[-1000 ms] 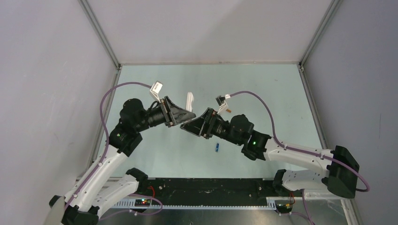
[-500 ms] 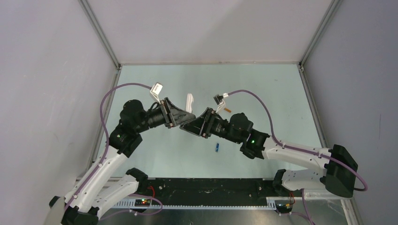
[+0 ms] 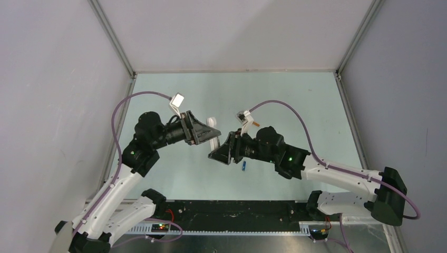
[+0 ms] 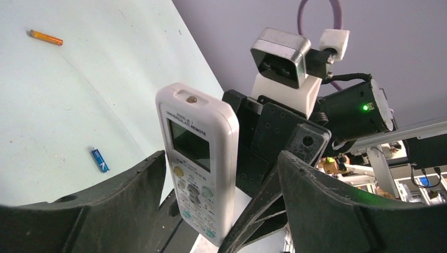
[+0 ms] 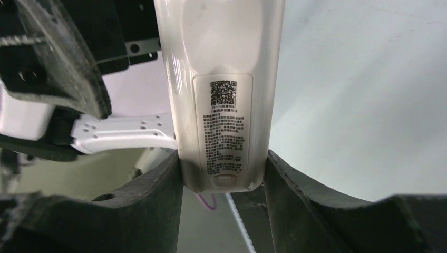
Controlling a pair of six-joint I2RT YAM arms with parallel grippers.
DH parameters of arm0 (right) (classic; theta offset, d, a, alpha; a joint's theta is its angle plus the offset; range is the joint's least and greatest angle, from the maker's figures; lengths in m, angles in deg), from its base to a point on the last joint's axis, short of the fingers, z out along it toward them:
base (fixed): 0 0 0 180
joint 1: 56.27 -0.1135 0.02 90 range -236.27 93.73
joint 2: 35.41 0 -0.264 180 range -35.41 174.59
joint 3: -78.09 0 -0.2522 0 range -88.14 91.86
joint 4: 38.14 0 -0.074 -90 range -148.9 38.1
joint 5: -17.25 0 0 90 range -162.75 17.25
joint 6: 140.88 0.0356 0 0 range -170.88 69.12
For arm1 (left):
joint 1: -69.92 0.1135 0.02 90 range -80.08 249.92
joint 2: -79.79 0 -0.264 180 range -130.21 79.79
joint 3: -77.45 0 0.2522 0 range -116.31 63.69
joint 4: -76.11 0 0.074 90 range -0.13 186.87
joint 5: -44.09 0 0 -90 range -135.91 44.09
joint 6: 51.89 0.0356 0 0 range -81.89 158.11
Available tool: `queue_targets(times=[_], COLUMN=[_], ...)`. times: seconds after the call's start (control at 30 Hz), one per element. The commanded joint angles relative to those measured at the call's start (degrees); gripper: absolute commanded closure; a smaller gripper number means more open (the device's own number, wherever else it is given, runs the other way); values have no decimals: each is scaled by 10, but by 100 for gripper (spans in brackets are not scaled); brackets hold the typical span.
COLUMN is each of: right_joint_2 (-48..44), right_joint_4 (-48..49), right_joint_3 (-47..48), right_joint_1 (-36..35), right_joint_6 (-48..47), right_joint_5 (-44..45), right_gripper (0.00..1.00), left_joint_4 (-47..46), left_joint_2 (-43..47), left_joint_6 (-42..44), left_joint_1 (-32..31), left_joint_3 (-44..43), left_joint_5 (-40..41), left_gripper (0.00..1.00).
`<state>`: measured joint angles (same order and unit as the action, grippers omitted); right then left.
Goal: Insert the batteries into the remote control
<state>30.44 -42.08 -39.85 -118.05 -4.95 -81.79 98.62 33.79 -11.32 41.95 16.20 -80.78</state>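
From above you get only a white sliver of the remote; the left gripper and right gripper hide the rest. The blue battery, close in front of the right gripper, is too small for you to tell its ends. On the right wrist camera, the remote's end beyond the fingertips is cut off, and its label is too fine to read.

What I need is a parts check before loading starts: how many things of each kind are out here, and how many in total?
batteries: 2 (blue battery, orange battery)
remote control: 1
total: 3
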Motion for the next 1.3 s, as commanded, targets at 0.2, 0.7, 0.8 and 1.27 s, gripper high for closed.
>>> queue_targets(times=[0.2,0.7,0.8,1.27], right_joint_2=[-11,12,33,52], right_joint_4=[-174,-251,-262,-264], right_joint_3=[91,122,134,137], right_joint_1=[-5,-46,-65,-75], right_joint_6=[-273,-500,-537,-571], right_joint_5=[22,193,240,260], right_gripper=[73,70,70,70], left_joint_4=[71,132,135,173], left_joint_2=[-13,-33,-37,-49], left_joint_6=[80,84,83,105], left_joint_1=[2,2,2,2], left_joint_3=[-28,-47,-42,-42], left_joint_5=[4,41,45,53], left_gripper=[23,31,31,44])
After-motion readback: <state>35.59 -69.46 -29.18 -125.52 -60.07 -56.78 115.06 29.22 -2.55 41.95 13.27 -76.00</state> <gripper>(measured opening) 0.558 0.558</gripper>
